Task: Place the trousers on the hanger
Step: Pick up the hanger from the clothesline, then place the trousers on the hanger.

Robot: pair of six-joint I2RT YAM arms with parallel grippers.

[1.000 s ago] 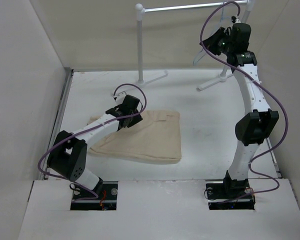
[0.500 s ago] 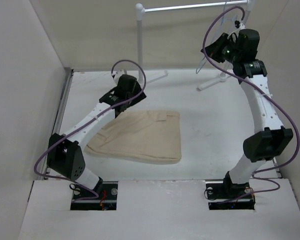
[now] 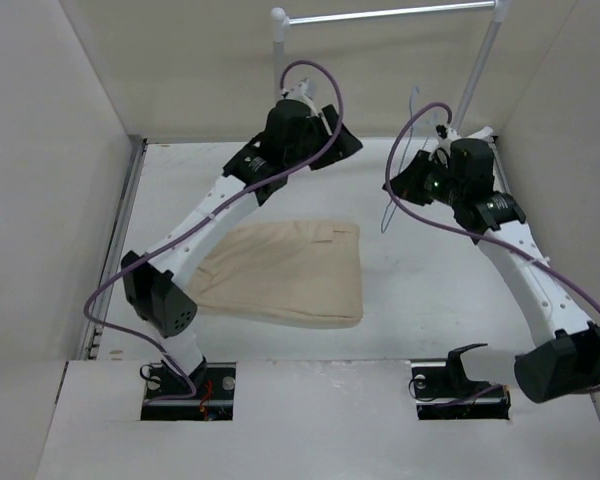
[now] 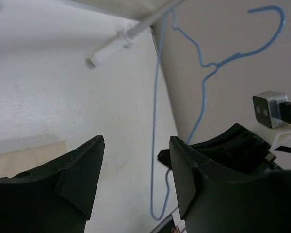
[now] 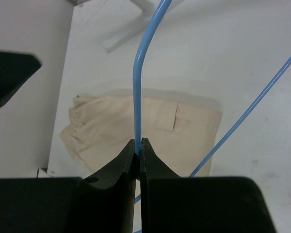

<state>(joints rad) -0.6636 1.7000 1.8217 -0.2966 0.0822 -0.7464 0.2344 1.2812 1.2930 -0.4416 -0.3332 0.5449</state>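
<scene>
The beige trousers (image 3: 290,270) lie folded flat on the table, and also show in the right wrist view (image 5: 131,128). The hanger (image 3: 387,212) is a thin pale-blue wire frame held in the air over the table, right of the trousers. My right gripper (image 3: 408,183) is shut on one of its wires (image 5: 137,97), jaws closed tight (image 5: 138,141). My left gripper (image 3: 345,145) is raised over the back of the table, open and empty (image 4: 136,141). In the left wrist view the hanger (image 4: 156,121) hangs just ahead of it, with its hook at the upper right.
The white garment rail (image 3: 380,14) stands at the back on two posts (image 3: 477,80), with its feet on the table (image 4: 109,46). White walls enclose the left, back and right. The right arm's wrist camera (image 4: 269,109) shows close to the left gripper.
My left gripper rose off the trousers and swung back and right toward the hanger. My right gripper brought the hanger down from the rail, forward and left over the table.
</scene>
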